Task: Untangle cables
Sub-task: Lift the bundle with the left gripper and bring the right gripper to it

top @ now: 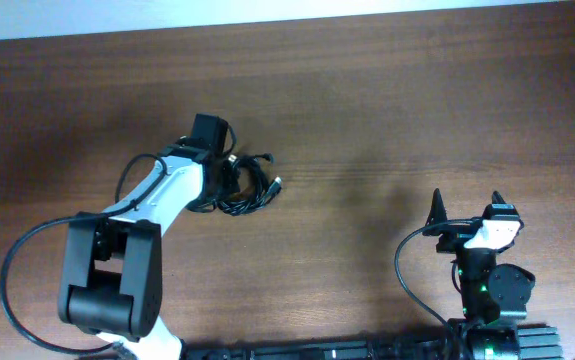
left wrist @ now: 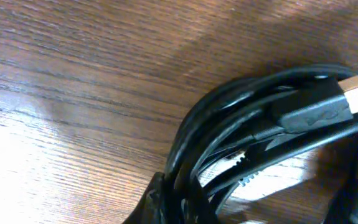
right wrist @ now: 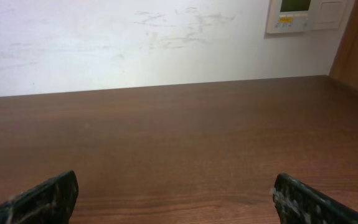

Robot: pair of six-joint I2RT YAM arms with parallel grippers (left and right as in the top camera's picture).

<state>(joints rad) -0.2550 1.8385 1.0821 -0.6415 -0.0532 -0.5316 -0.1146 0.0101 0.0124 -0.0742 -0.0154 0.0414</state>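
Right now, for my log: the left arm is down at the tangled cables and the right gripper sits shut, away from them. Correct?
Not quite: the right gripper is open, fingers wide apart in the right wrist view. The left arm is at the tangled cables, as said.

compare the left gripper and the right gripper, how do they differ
The left gripper is down at the cables; the right gripper sits far from them. The right gripper is wide open and empty; the left gripper is shut. Both are over the wooden table.
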